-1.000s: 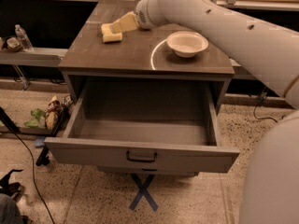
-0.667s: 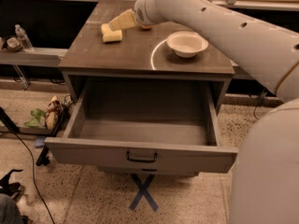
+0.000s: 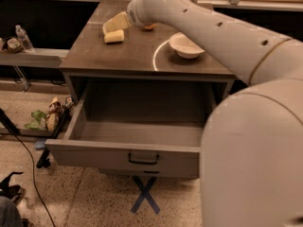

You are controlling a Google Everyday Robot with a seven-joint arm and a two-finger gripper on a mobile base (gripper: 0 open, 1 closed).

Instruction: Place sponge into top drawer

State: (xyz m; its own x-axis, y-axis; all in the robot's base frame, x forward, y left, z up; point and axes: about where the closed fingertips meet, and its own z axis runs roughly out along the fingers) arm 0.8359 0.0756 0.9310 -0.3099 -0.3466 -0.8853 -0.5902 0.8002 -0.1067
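Evidently gripper (image 3: pixel 115 25) has edged closer, sponge (image 3: pixel 114 37) now just beneath it, apparently ungrasped; grip state cannot be told; open drawer (image 3: pixel 94 152) well below

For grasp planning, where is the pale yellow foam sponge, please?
The sponge lies far left on the cabinet top, beside the gripper, left of the round white bowl.

The sponge (image 3: pixel 114 36) is seen lying on the cabinet top (image 3: pixel 94 56), left of the white bowl (image 3: pixel 186 45). The gripper (image 3: pixel 114 25) is held farther left-rear of the bowl. Below the bowl, the top drawer (image 3: pixel 94 152) is pulled open.
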